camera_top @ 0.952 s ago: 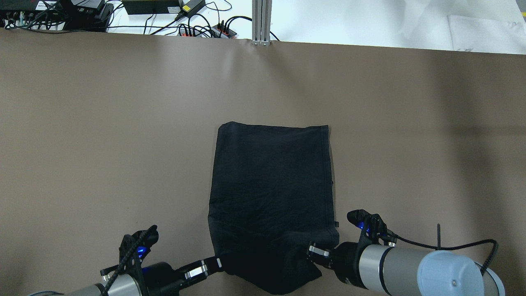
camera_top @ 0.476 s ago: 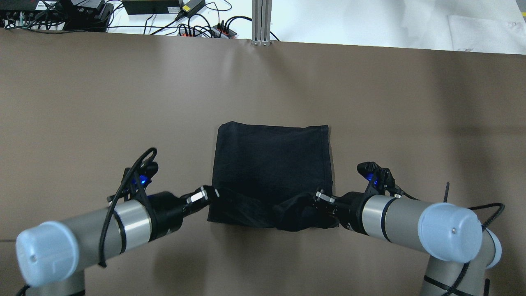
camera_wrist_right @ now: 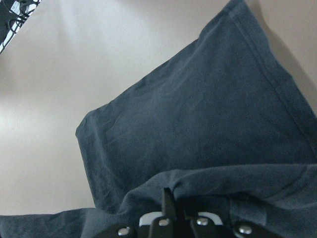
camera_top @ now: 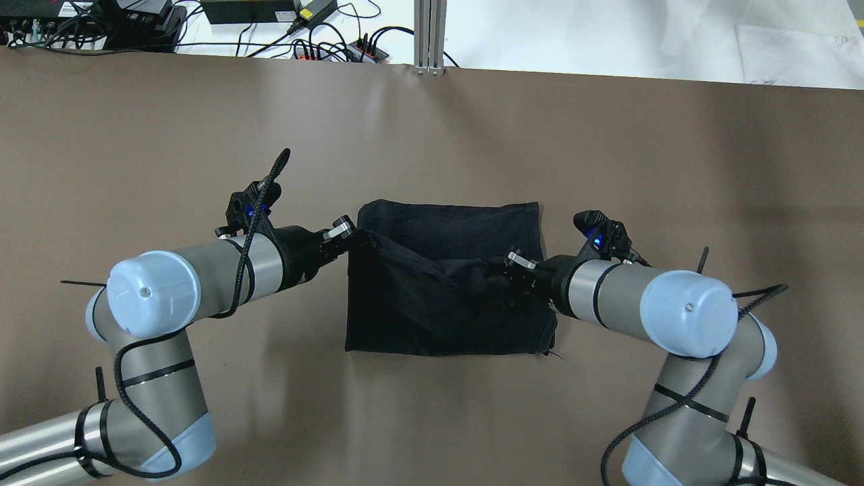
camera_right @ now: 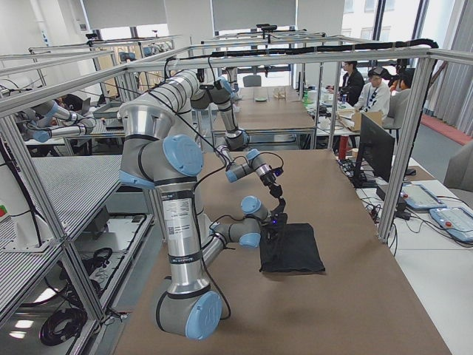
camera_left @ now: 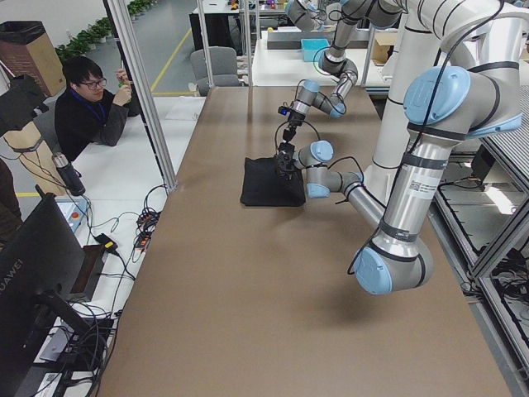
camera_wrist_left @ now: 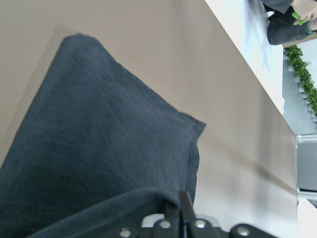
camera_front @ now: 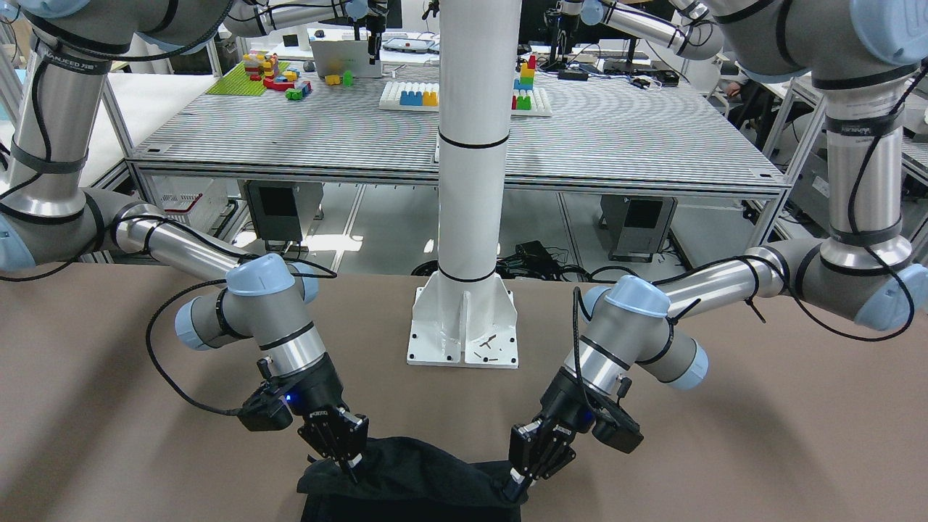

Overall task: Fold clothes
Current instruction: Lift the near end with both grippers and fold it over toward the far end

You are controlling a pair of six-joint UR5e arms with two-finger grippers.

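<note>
Cloth: the black garment lies mid-tabletop between the two arms, with its upper layer raised off the flat lower layer.
Left side: the left fingers are pressed together on the raised hem at the garment's left edge.
Right side: the right fingers are pressed together on the same hem, just inside the right edge.
Writing: "HUAWEI" on the back of a monitor; "NANJEED" on a black strap around the right arm.
</note>
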